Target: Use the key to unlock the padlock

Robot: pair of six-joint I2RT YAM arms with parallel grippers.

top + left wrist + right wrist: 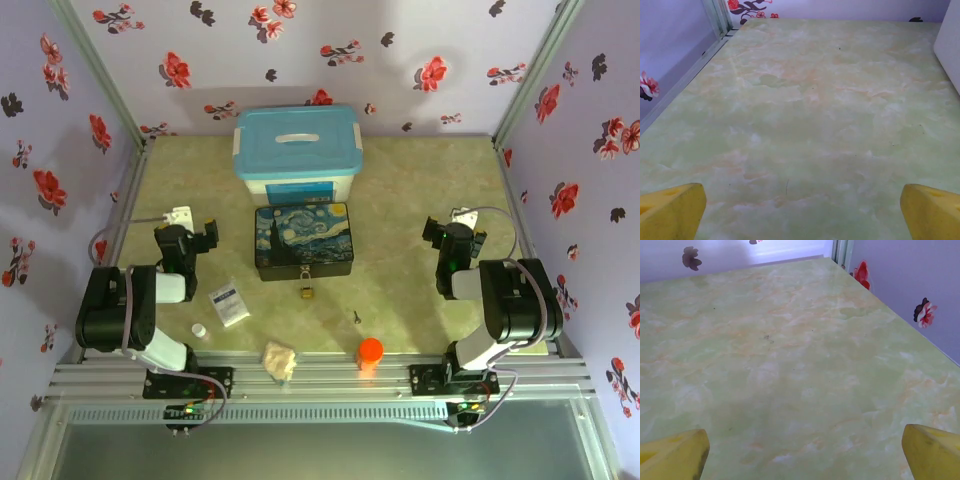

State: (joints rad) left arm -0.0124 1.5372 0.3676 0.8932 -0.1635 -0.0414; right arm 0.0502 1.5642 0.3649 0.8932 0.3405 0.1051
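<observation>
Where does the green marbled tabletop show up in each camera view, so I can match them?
Top external: the tabletop fills the middle, under the bin and painted box.
Left wrist: it spreads ahead of the open left tool, with wallpaper at upper left.
Right wrist: it spreads ahead of the open right tool, with wallpaper at right.
Shared landmark: the flowered lilac wallpaper.

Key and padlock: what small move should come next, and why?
Probably bring the right gripper toward the key: it lies loose on the table, nearer that arm, and the gripper is open and empty. The padlock sits just in front of the painted box.
</observation>
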